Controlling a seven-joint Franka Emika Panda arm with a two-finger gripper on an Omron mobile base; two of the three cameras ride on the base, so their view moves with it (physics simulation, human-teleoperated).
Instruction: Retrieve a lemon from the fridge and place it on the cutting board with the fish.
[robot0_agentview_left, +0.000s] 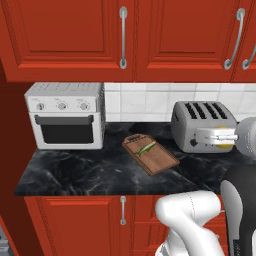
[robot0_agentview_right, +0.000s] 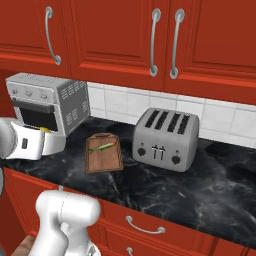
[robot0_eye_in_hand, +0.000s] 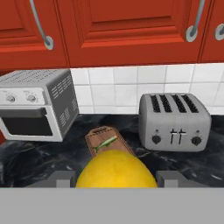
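Observation:
My gripper (robot0_eye_in_hand: 116, 180) is shut on the lemon (robot0_eye_in_hand: 116, 170), a bright yellow round fruit that bulges between the two fingers at the bottom of the hand view. From the left base view the gripper (robot0_agentview_left: 220, 140) hangs in front of the toaster, with a sliver of the lemon (robot0_agentview_left: 226, 145) showing. In the right base view the gripper (robot0_agentview_right: 47, 136) and lemon (robot0_agentview_right: 45, 129) sit left of the board. The brown cutting board (robot0_agentview_left: 150, 155) (robot0_agentview_right: 103, 152) (robot0_eye_in_hand: 107, 142) lies on the black counter with the slim green fish (robot0_agentview_left: 146, 148) (robot0_agentview_right: 102, 147) (robot0_eye_in_hand: 106, 143) on it. The fridge is out of view.
A white toaster oven (robot0_agentview_left: 66, 116) (robot0_agentview_right: 45, 102) stands left of the board and a grey four-slot toaster (robot0_agentview_left: 202, 125) (robot0_agentview_right: 166, 139) stands to its right. Red cabinets (robot0_eye_in_hand: 131, 26) hang above the counter, and the counter's front edge (robot0_agentview_left: 100, 191) runs below the board.

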